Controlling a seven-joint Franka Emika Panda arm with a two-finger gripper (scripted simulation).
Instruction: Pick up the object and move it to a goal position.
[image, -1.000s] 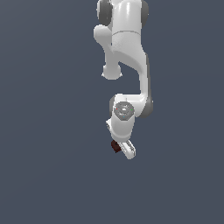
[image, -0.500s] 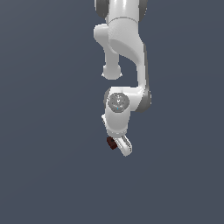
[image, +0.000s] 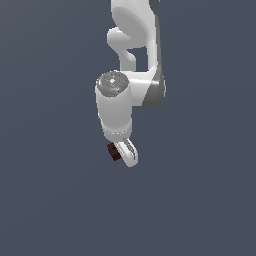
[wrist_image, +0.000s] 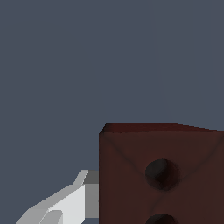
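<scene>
The object is a small dark reddish-brown block (image: 115, 151). It sits between the fingers of my white gripper (image: 121, 153) in the exterior view, held off the grey floor. In the wrist view the block (wrist_image: 162, 175) fills much of the picture, close to the camera, and shows two round dimples on its face. One white finger (wrist_image: 70, 203) presses against its side. The other finger is out of frame. The gripper is shut on the block. No goal marker shows in either view.
The white arm (image: 135, 60) reaches down from the top of the exterior view. A plain blue-grey surface (image: 50, 200) lies all around.
The arm has swung toward the exterior camera and looks larger. The block has stayed in the gripper and moved with it.
</scene>
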